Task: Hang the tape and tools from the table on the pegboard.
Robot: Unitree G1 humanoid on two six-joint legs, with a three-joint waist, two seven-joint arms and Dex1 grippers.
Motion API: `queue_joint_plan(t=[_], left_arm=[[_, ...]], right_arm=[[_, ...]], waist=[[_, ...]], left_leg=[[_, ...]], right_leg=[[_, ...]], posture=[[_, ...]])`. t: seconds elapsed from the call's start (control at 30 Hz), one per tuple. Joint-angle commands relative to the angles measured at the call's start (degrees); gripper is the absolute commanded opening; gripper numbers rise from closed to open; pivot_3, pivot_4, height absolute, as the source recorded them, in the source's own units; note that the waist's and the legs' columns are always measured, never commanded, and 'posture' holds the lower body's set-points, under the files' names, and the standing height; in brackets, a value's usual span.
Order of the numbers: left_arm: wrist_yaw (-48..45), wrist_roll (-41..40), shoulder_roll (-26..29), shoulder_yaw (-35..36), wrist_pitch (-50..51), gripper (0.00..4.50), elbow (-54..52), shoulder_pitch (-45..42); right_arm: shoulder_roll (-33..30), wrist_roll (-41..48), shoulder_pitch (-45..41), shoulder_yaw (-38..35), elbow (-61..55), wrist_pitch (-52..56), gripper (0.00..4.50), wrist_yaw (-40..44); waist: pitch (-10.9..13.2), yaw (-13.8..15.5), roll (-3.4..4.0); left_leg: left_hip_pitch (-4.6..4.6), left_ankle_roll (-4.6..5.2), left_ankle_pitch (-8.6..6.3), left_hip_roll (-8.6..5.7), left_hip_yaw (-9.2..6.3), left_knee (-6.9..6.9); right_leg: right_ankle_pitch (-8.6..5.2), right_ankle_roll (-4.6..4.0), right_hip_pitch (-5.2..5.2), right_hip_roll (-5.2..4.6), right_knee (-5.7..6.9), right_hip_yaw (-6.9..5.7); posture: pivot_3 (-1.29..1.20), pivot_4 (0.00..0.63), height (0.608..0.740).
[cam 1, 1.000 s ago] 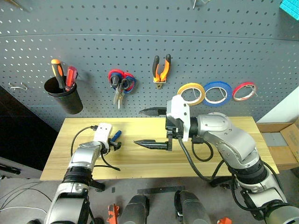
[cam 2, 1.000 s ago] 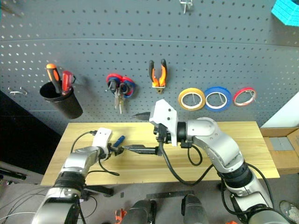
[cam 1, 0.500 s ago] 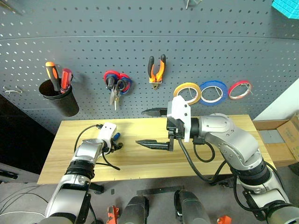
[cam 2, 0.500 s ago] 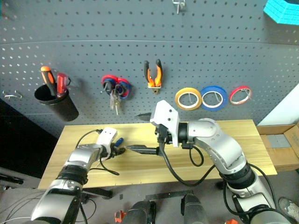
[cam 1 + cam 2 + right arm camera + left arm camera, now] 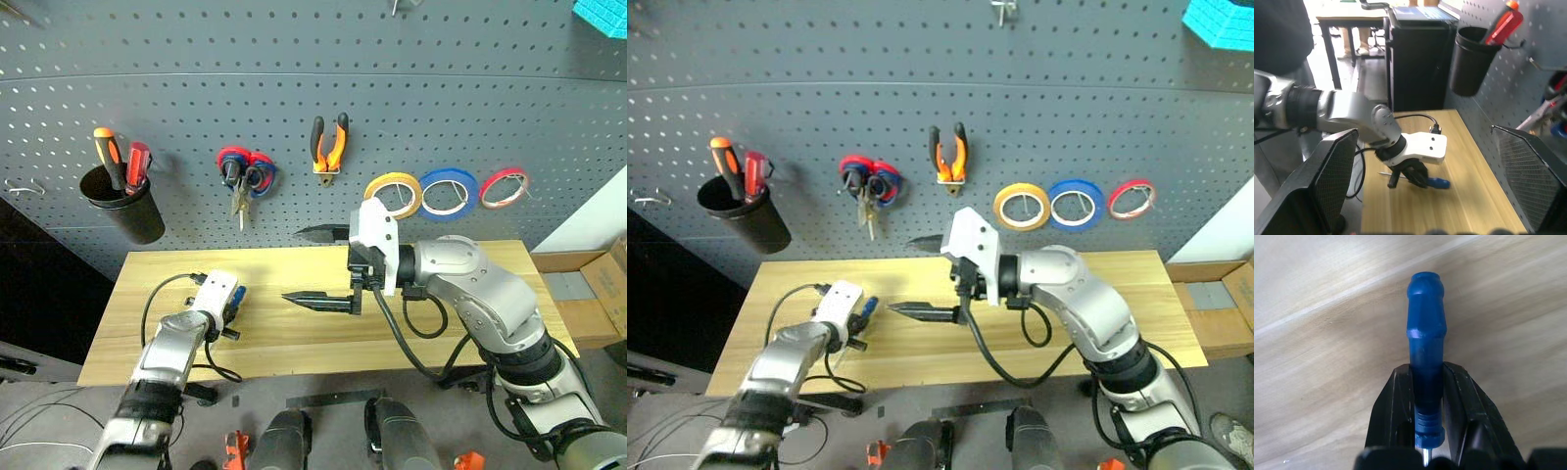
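Screwdriver (image 5: 1425, 372) clamped in left gripper (image 5: 1426, 431) near its shaft; right gripper (image 5: 318, 266) wide open, empty. Lift off surface (image 5: 294, 338) w/o tilting, aim for board (image 5: 294, 88).

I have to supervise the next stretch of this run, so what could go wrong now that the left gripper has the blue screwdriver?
1. The left gripper clamps the blue screwdriver near the shaft end, so most of the handle sticks out; it might pivot or slip during the lift.
2. The right gripper hangs open over the table in front of the pegboard; the left arm's path toward the board could clip it.
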Motion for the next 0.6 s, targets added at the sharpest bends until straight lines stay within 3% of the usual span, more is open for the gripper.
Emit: queue_joint_plan(t=[0.03, 0.13, 0.37, 0.6], left_arm=[[5.0, 1.2, 0.7, 6.7, -7.3, 0.46, -15.7, 2.4], [7.6, -1.1, -1.3, 11.7, -10.5, 0.46, -23.5, 2.1], [9.2, -7.3, -3.8, 19.6, -20.2, 0.46, -30.6, -0.6], [10.4, -14.0, -0.9, 25.7, -21.3, 0.46, -26.7, -14.2]], right_arm=[[0.9, 0.5, -1.9, -1.1, -0.3, -2.1, 4.50, 1.3], [1.3, 1.7, -2.7, -1.5, 0.4, -2.1, 4.50, 2.7], [2.7, 1.7, -4.1, -1.2, 2.9, -4.5, 4.50, 5.7], [4.4, 1.8, -5.8, -1.5, 4.7, -6.0, 4.50, 6.7]], waist=[[0.0, 0.3, 0.00], [0.0, 0.8, 0.00], [0.0, 1.7, -0.02], [-0.1, 2.8, -0.07]], left_leg=[[0.00, -0.01, 0.00, 0.00, -0.02, -0.01], [0.02, 0.00, 0.00, -0.04, 0.00, -0.02], [0.03, -0.01, 0.01, -0.05, 0.02, -0.04], [0.04, -0.04, 0.03, -0.04, 0.04, -0.01]], right_leg=[[0.00, 0.00, 0.01, -0.01, -0.02, -0.02], [-0.01, 0.00, 0.06, -0.04, -0.08, -0.03], [-0.01, 0.01, 0.06, 0.03, -0.10, -0.15], [0.00, 0.01, 0.08, 0.27, -0.07, -0.17]], posture=[[0.00, 0.190, 0.740], [0.04, 0.182, 0.740], [0.08, 0.169, 0.740], [0.09, 0.162, 0.740]])
